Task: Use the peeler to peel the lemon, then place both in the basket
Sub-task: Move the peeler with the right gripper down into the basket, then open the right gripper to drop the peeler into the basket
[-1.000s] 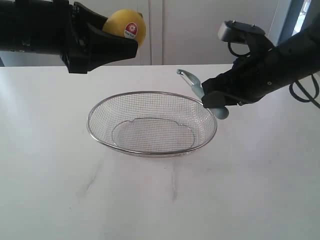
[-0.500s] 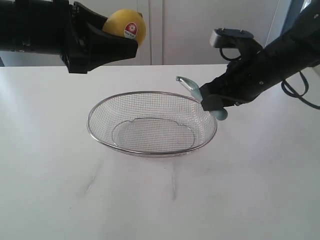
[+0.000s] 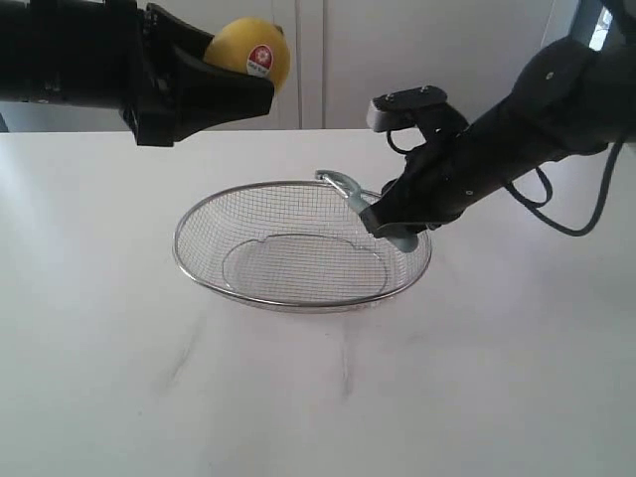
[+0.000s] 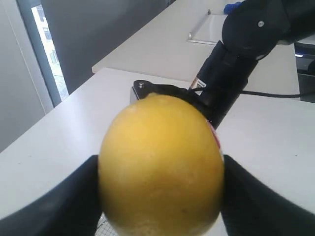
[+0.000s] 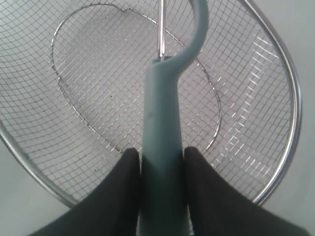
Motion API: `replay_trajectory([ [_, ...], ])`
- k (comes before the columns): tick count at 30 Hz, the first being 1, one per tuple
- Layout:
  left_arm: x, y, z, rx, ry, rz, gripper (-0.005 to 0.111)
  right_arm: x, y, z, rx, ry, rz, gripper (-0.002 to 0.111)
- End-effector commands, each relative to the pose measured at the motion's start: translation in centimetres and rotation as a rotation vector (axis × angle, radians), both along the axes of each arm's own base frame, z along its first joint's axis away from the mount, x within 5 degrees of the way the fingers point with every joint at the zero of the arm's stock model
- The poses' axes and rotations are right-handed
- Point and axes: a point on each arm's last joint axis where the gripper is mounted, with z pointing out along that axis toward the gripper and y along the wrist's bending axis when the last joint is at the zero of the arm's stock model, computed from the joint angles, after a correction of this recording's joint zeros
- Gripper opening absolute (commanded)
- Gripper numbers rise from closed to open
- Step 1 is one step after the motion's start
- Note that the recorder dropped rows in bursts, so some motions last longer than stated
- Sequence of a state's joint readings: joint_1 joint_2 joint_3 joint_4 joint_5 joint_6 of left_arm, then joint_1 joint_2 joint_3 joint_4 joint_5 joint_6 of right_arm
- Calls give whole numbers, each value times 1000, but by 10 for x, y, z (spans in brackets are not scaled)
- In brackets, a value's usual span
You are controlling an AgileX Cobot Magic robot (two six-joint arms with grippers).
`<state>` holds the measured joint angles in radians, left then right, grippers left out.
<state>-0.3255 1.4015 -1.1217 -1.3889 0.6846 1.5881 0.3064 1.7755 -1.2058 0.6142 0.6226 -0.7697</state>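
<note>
High at the left, the left gripper [image 3: 250, 78] pinches the lemon [image 3: 241, 42] between widely spread fingers [image 4: 64, 201], sticker facing out, well above the white table [image 3: 99, 358]. The basket [image 3: 196, 217] sits mid-table, partly covered at the right back rim. At its right rim the right gripper [image 3: 396, 217] clamps the peeler [image 3: 348, 189] by its handle, with the head over the mesh. The blade is cut off in the right wrist view.

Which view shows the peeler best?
The right wrist view: the peeler fills the frame, handle clamped in the right gripper above the basket. The exterior view shows it small and half covered; in the left wrist view the lemon hides most of it.
</note>
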Motion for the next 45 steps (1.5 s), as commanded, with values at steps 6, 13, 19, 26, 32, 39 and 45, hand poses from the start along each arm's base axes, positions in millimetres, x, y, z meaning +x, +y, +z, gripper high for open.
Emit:
replay_trajectory([
  [6,-1,0,6,-40,1,-4,0,9,15,-17,-31,-62,19,0],
  [13,-1,0,6,-40,1,-4,0,15,17,-33,-47,-60,3,0],
  [19,-1,0,6,-40,1,-4,0,16,21,-44,-47,-34,1,0],
  [26,-1,0,6,-40,1,-4,0,18,20,-45,-48,-46,-12,0],
  [32,-1,0,6,-40,1,-4,0,18,20,-45,-48,-46,-12,16],
  [39,-1,0,6,-41,2,-6,0,18,20,-45,-48,-46,-12,37],
  [45,-2,0,6,-42,4,-10,0,18,20,-45,-48,-48,-13,53],
])
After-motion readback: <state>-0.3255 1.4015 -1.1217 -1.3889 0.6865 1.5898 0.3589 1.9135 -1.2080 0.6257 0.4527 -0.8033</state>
